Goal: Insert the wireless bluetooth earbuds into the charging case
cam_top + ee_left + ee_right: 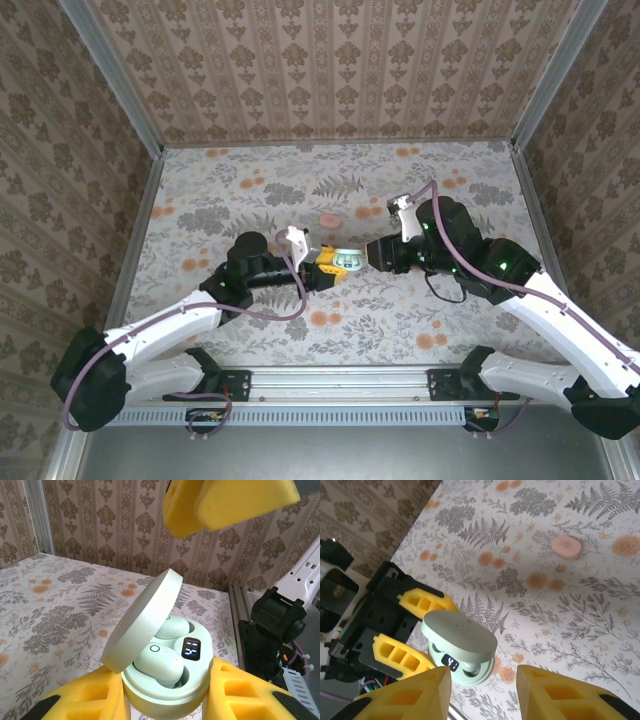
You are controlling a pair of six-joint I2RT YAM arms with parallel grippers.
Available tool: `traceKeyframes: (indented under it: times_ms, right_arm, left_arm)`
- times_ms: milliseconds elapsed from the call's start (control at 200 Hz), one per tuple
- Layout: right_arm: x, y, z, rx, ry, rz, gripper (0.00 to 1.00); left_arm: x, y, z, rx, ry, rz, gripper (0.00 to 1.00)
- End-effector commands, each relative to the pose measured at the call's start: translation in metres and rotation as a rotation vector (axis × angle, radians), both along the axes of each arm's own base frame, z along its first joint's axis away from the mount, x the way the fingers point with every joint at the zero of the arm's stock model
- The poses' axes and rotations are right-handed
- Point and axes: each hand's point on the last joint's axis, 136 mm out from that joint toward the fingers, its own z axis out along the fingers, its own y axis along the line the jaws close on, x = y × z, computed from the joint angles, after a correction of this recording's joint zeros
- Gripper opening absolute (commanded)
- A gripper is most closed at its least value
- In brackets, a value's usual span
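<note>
There is one charging case (165, 702). It is pale green and round. The two yellow left fingers (240, 695) squeeze it, one on each side, and hold it up well above the surface (250, 190). The case is above the middle of the surface, between the two arms.

The lid (145, 622) of the case is open. It stands up and leans back to one side.

Inside the case there are two wireless bluetooth earbuds. Here they look pale green, like the case. One earbud (157, 662) lies at the front. The other earbud (172, 627) lies behind it, partly hidden by the lid. Both sit down in their little beds. Beside them is one small black screen (191, 648) with bright numbers on it.

The two yellow right fingers (415, 695) are apart, about partway open. Nothing is between them. They hang just beside the open case and do not touch it.

One pink round thing (566, 546) lies flat on the surface, well apart from the case, farther from the arms. I cannot tell what it is.

The surface has grey ferns and orange flowers printed on it.
</note>
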Motion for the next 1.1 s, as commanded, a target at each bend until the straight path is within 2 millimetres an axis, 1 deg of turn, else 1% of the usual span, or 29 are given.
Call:
traceKeyframes:
  times_ms: [0,150,205,225,235,265,410,535,545,620,755,910,1050,1095]
  right_arm:
    - [0.009,0.003,0.011,0.060,-0.016,-0.031,0.44]
    - [0.016,0.016,0.008,0.146,0.028,-0.031,0.55]
    - [0.021,0.020,0.009,0.190,0.041,-0.039,0.56]
    - [0.022,0.021,0.006,0.196,0.057,-0.040,0.56]
    - [0.024,0.023,0.009,0.215,0.047,-0.040,0.57]
    - [0.026,0.026,0.011,0.243,0.051,-0.037,0.57]
    - [0.032,0.036,0.000,0.270,0.120,-0.018,0.58]
    - [0.027,0.042,-0.013,0.278,0.185,0.007,0.60]
    - [0.026,0.042,-0.014,0.279,0.188,0.009,0.61]
    - [0.022,0.042,-0.021,0.293,0.216,0.006,0.62]
    - [0.015,0.040,-0.031,0.341,0.258,-0.009,0.65]
    - [0.010,0.045,-0.036,0.420,0.307,-0.004,0.68]
    - [0.010,0.054,-0.035,0.493,0.349,0.011,0.68]
    - [0.010,0.058,-0.035,0.514,0.364,0.020,0.66]
  left_arm:
    - [-0.008,0.003,0.016,-0.055,-0.020,-0.021,0.06]
    - [-0.009,0.005,0.020,-0.068,-0.019,-0.018,0.06]
    - [-0.009,0.005,0.022,-0.073,-0.021,-0.018,0.06]
    - [-0.010,0.005,0.022,-0.075,-0.021,-0.020,0.06]
    - [-0.010,0.005,0.023,-0.077,-0.021,-0.020,0.06]
    - [-0.010,0.005,0.023,-0.077,-0.020,-0.020,0.06]
    - [-0.007,0.006,0.025,-0.083,-0.011,-0.005,0.06]
    - [-0.006,0.007,0.028,-0.092,-0.007,0.011,0.08]
    - [-0.003,0.008,0.028,-0.092,-0.006,0.026,0.08]
    - [0.002,0.010,0.030,-0.098,-0.007,0.059,0.09]
    - [0.005,0.012,0.034,-0.112,-0.003,0.076,0.09]
    - [0.008,0.012,0.036,-0.124,0.005,0.088,0.10]
    - [0.011,0.012,0.036,-0.126,0.016,0.101,0.10]
    - [0.011,0.011,0.036,-0.128,0.018,0.100,0.10]
